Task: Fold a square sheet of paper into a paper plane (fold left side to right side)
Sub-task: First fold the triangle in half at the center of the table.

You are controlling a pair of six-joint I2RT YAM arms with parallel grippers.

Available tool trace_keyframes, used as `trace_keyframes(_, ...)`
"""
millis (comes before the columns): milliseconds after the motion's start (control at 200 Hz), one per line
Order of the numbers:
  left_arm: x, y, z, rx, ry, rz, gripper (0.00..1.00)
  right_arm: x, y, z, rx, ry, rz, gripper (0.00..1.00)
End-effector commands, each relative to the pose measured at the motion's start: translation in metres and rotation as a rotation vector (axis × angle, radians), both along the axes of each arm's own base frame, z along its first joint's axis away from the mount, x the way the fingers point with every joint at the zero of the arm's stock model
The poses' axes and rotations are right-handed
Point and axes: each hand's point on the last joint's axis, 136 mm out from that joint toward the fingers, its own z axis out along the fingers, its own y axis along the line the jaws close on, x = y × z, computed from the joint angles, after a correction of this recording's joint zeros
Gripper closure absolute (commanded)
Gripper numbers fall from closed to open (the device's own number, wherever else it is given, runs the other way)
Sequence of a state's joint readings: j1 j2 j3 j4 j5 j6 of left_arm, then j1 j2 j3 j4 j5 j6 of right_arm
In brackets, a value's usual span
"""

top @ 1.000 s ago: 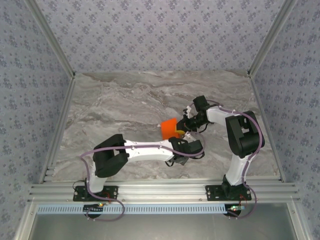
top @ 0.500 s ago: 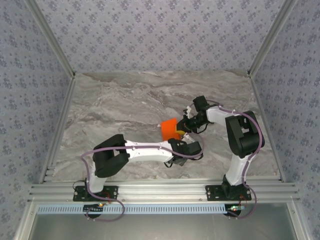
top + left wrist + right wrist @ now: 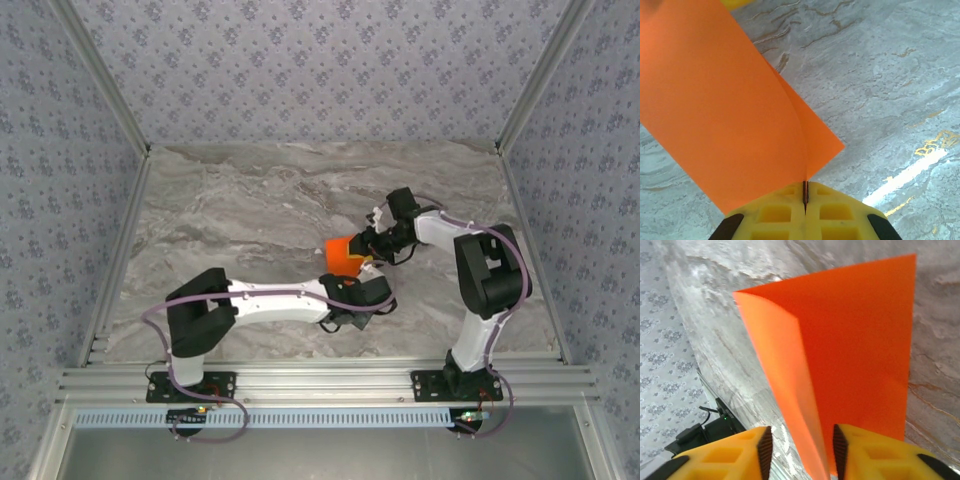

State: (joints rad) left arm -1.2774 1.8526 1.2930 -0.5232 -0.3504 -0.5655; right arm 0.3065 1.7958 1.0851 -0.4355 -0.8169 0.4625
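1. Our left claw [image 3: 805,194] is clenched. Its two yellow fingers [image 3: 775,215] meet flush, and a thin edge of the sheet of paper [image 3: 725,110] is pinched in the seam between them.
2. Out from that claw's tips the bright orange-red sheet spreads in two layers. A broad front layer runs away to the left of the claw. A second layer behind it shows on the right, its corner just past the fingertips.
3. Our right claw [image 3: 802,445] is released, with its yellow fingers [image 3: 875,460] standing apart. The sheet runs down into the gap between them. We cannot tell whether it brushes either finger.
4. Ahead of the right claw the sheet is bent along a crease. A narrow, paler flap lies to the left of the crease. A wide, darker panel lies to the right and ends in a sharp corner farthest from the claw.
5. From above, the sheet sits between the two claws. The left claw [image 3: 347,277] is at its near edge and the right claw [image 3: 363,252] is at its right side.
6. Under and around both claws lies the grey marbled tabletop [image 3: 250,210]. Beyond the tabletop stand walls with a small floral pattern [image 3: 320,70].
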Motion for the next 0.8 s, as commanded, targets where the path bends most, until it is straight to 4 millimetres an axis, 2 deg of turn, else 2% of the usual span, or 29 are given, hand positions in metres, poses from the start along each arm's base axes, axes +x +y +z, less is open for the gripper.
trace_keyframes(0,-0.001,-0.007,0.015,-0.127,0.060,-0.031,1.00,0.014,-0.007,0.036,0.020,-0.138,-0.035,0.51)
trace_keyframes(195,0.002,-0.002,0.017,-0.267,0.173,-0.043,0.99,0.015,-0.029,0.059,0.010,-0.242,-0.089,0.37)
trace_keyframes(320,0.004,0.004,0.019,-0.367,0.244,-0.053,0.99,0.005,-0.039,0.062,-0.004,-0.283,-0.087,0.37)
trace_keyframes(430,0.006,0.009,0.022,-0.452,0.300,-0.075,0.99,-0.009,-0.041,0.053,-0.008,-0.280,-0.074,0.39)
trace_keyframes(580,0.013,0.022,0.017,-0.507,0.365,-0.083,0.99,-0.029,-0.042,0.034,-0.014,-0.247,-0.062,0.47)
trace_keyframes(794,0.024,0.044,0.004,-0.486,0.411,-0.065,0.98,-0.057,-0.039,-0.002,-0.043,-0.176,-0.055,0.74)
